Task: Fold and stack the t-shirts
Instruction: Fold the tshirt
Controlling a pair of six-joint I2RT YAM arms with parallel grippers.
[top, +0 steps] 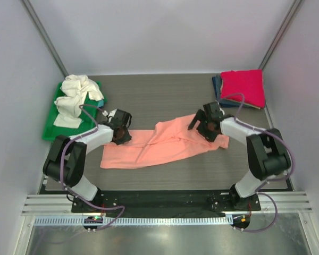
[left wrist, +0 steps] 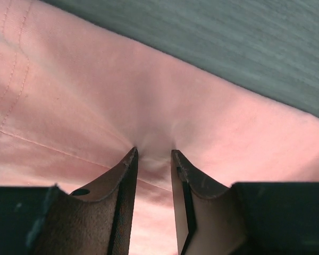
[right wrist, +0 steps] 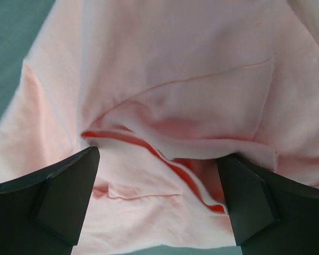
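Note:
The salmon-pink t-shirt [top: 154,146] lies spread lengthwise across the middle of the table. My left gripper [top: 121,135] presses down on its left end. In the left wrist view the fingertips [left wrist: 132,156] stand a narrow gap apart, and the pink cloth [left wrist: 149,106] puckers up between them. My right gripper [top: 204,127] is over the shirt's right end. It stands wide open in the right wrist view [right wrist: 158,155], straddling a raised fold [right wrist: 175,133] of the pink fabric without gripping it.
A crumpled cream-white t-shirt [top: 77,95] sits on the green tray [top: 50,125] at the back left. A folded magenta-red t-shirt [top: 243,87] lies on top of dark blue ones [top: 217,85] at the back right. White walls enclose the table.

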